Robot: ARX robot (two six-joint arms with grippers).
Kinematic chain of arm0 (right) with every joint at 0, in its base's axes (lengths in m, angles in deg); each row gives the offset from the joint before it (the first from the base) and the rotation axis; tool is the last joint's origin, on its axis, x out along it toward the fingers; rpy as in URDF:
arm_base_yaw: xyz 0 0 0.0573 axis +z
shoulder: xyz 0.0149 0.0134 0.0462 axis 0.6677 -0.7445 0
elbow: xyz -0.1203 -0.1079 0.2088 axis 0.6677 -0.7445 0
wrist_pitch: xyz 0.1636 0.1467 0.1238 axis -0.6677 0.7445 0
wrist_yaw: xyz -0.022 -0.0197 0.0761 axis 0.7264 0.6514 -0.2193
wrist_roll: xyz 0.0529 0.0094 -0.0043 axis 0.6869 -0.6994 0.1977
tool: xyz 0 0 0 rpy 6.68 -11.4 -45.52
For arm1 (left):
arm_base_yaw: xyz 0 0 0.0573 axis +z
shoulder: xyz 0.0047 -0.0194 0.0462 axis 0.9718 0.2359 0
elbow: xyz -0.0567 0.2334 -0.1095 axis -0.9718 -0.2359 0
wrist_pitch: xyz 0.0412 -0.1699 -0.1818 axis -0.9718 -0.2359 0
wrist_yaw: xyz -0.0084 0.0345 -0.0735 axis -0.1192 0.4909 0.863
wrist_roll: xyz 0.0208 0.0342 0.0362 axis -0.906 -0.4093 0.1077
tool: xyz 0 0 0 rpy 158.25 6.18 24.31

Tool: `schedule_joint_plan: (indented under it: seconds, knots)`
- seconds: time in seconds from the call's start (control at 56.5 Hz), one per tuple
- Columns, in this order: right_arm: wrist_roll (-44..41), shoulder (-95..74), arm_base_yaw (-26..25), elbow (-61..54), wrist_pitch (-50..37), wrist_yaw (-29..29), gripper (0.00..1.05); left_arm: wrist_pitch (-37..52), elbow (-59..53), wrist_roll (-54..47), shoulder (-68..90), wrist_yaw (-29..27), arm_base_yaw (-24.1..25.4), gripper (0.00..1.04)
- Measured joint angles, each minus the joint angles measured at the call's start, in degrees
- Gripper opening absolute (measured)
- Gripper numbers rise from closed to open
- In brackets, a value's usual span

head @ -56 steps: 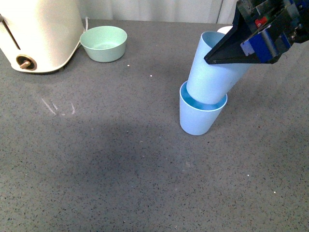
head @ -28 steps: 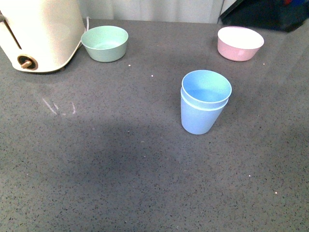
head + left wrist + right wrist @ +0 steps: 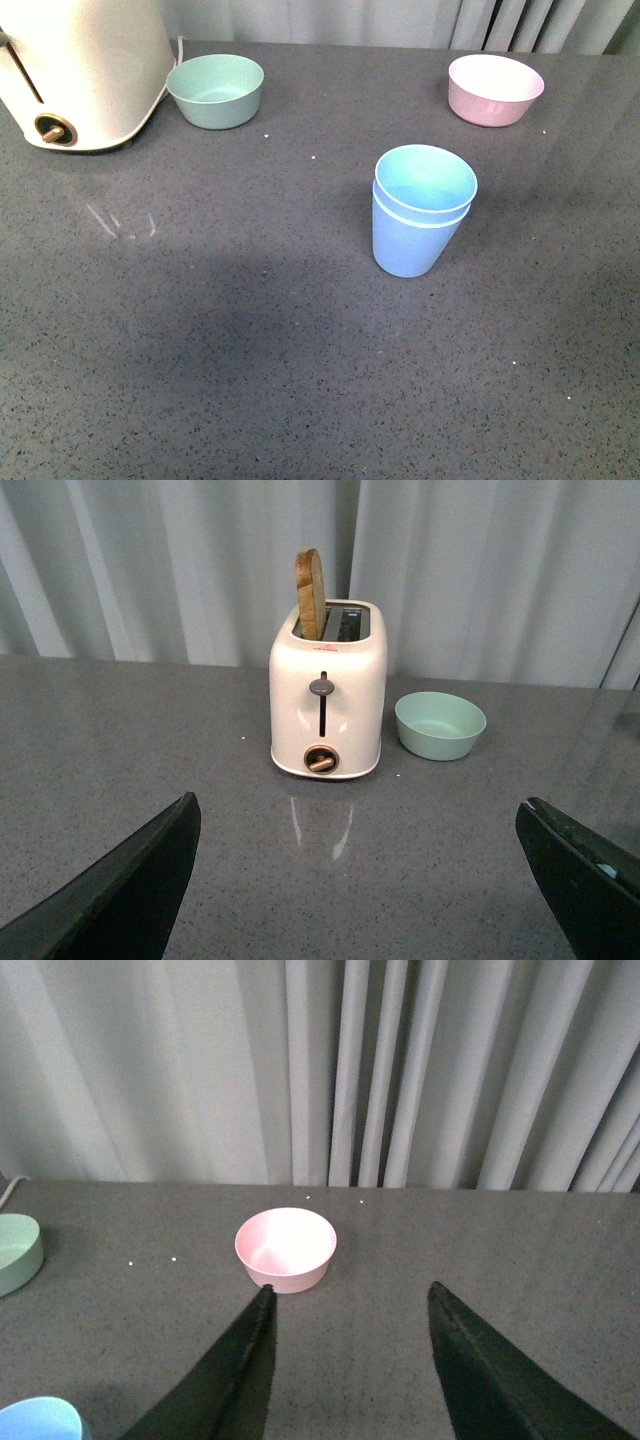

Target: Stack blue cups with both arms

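Here the two blue cups point(image 3: 422, 210) stand nested, one inside the other, upright near the middle of the grey speckled table point(image 3: 250, 350), untouched by either arm. The left gripper point(image 3: 360, 880) has its fingers spread wide apart over bare tabletop, holding nothing, facing a cream toaster point(image 3: 327, 705) with a slice of bread point(image 3: 311, 595) in one slot and a sage-green bowl point(image 3: 440, 725) beside it. The right gripper point(image 3: 350, 1370) is also spread and empty, its fingers framing a pink bowl point(image 3: 285, 1249) further back.
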Motion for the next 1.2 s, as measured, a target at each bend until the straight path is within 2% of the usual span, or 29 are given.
schedule_joint_plan:
  seconds: [0.248, 0.637, 0.92, 1.027, 1.204]
  knots:
    - [-0.04, 7.48, -0.04, -9.46, -1.49, 0.24, 0.02, 0.00, 0.00, 0.00, 0.00, 0.00, 0.00, 0.96]
    - [0.22, 20.98, -0.04, -18.12, 3.28, 0.24, 0.02, 0.00, 0.00, 0.00, 0.00, -0.02, 0.00, 0.96]
    - [0.22, 29.73, -0.04, -20.70, 9.40, 0.24, 0.02, 0.00, 0.00, -0.02, 0.00, 0.00, 0.00, 0.96]
    - [0.26, 30.91, -0.04, -21.57, 8.24, 0.33, 0.02, 0.00, 0.00, 0.00, 0.00, 0.00, 0.00, 0.96]
    - [0.26, 36.30, -0.04, -21.57, 13.20, 0.24, 0.02, -0.02, 0.00, -0.02, 0.00, 0.00, 0.00, 0.96]
